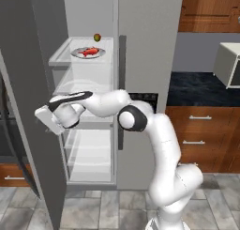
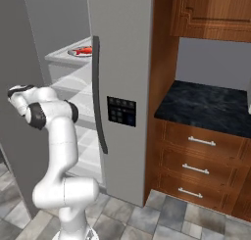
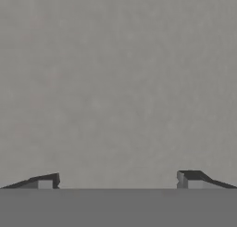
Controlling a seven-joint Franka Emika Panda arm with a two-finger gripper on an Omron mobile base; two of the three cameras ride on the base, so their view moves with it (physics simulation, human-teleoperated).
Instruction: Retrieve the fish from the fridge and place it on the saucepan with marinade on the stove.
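The fridge (image 1: 145,32) at the centre of the left base view looked like smooth matt light-grey metal, its shelves (image 1: 82,60) a clear glossy plastic or glass, and the fish (image 1: 91,51) on the upper shelf a glossy red-orange. The cabinets (image 2: 198,160) at the right of the right base view looked like polished reddish wood with bright metal handles, under a dark speckled stone-like counter (image 2: 206,104). The floor (image 1: 93,210) along the bottom of the left base view showed grey mottled tiles with a dull finish.

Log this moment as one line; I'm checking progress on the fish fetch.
fridge: left door open | fish: on plate, upper shelf | gripper: open, empty, facing door | fish not grasped
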